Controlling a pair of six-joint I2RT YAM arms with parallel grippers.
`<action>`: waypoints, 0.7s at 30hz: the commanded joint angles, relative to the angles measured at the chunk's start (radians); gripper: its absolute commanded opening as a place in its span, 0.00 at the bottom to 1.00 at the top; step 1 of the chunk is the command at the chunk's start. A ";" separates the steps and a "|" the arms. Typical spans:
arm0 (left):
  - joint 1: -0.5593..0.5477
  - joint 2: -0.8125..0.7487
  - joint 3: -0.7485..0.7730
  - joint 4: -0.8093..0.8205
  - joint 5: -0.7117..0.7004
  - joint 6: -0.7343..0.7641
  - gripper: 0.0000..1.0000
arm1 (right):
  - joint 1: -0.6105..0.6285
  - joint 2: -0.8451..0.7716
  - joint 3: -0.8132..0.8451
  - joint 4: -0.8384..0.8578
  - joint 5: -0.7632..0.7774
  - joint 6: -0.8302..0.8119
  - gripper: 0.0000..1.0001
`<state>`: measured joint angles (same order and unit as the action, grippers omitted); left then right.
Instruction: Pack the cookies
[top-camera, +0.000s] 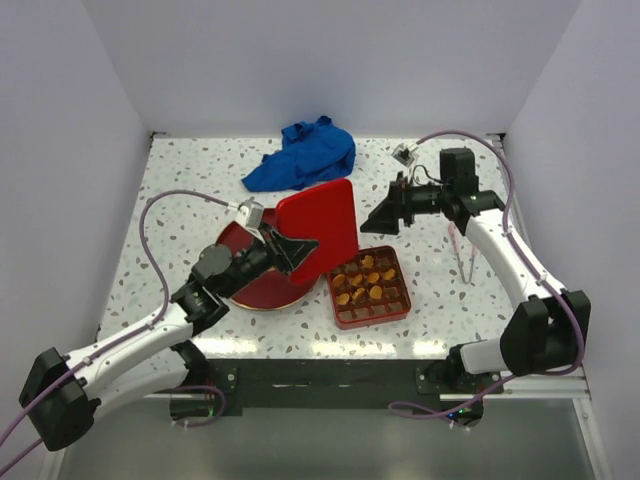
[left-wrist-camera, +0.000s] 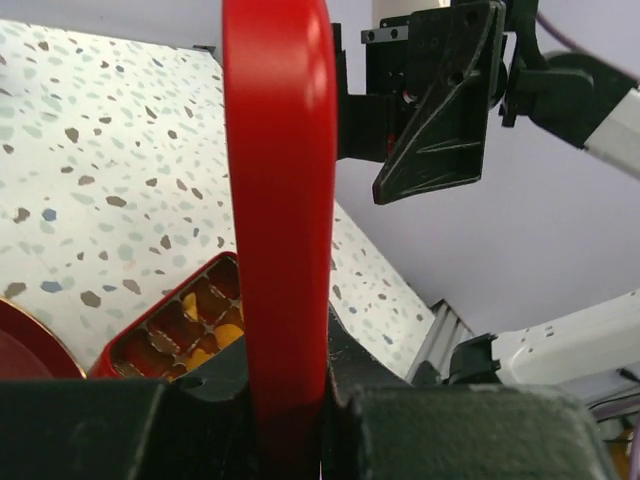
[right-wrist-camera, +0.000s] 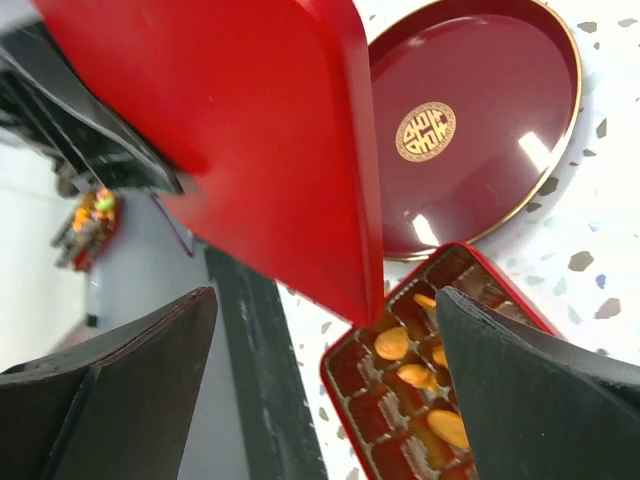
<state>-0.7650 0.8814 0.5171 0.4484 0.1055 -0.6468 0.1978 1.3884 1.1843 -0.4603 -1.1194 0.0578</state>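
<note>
You have the red lid (top-camera: 325, 225) standing tilted on edge, and the left gripper (top-camera: 290, 250) is clenched on its 8 o'clock edge. The dark red plate (top-camera: 262, 292) lies under that arm, bare. The compartment tin (top-camera: 370, 322) sits at 4 o'clock from the left gripper, just beside the lid's lower corner, with the cookies (top-camera: 365, 280) in its cells. The right gripper (top-camera: 385, 215) hovers at the tin's 12 o'clock, released and holding nothing. In my judgement the left arm, reaching in from 7 o'clock, must pass the lid to the right gripper.
</note>
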 joint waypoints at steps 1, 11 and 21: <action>0.020 0.022 -0.072 0.349 0.019 -0.313 0.00 | 0.000 0.001 -0.031 0.234 -0.046 0.229 0.95; 0.027 0.129 -0.144 0.642 -0.023 -0.497 0.00 | 0.061 0.024 -0.123 0.543 -0.102 0.632 0.93; 0.065 0.202 -0.167 0.803 -0.055 -0.655 0.00 | 0.115 0.029 -0.054 0.600 -0.158 0.858 0.76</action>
<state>-0.7231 1.0821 0.3485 1.0855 0.0807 -1.2201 0.2996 1.4174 1.0672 0.0654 -1.2175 0.7666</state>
